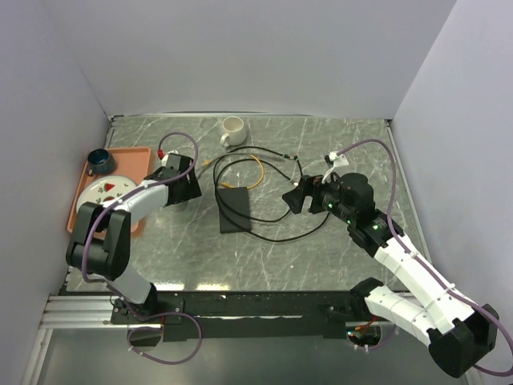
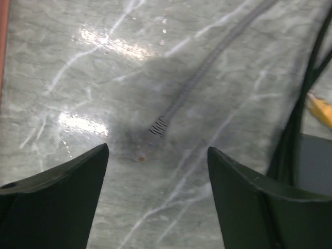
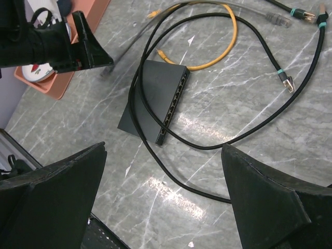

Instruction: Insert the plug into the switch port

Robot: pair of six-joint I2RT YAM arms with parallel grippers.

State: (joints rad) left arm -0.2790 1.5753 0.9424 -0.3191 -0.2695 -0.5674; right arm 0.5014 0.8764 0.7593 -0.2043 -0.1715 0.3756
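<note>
The flat black switch (image 1: pixel 234 210) lies mid-table; its row of ports (image 3: pixel 174 104) runs along the narrow edge facing right. A grey cable's plug (image 2: pixel 149 141) lies blurred on the marble just ahead of my left gripper (image 2: pixel 158 149), which hangs open over it without touching. This same plug (image 3: pixel 107 71) shows beside the left gripper's fingers (image 3: pixel 88 44) in the right wrist view. My right gripper (image 3: pixel 164 149) is open and empty above a black cable (image 3: pixel 171 116), right of the switch. An orange cable's plug (image 3: pixel 162 53) rests at the switch's far corner.
Black cable loops (image 1: pixel 272 216) drape over and around the switch, with free plugs (image 3: pixel 286 80) to the right. An orange tray (image 1: pixel 143 157) with a white plate (image 1: pixel 108 191) and a blue cup (image 1: pixel 99 160) sits at the left. A white mug (image 1: pixel 232 130) stands at the back.
</note>
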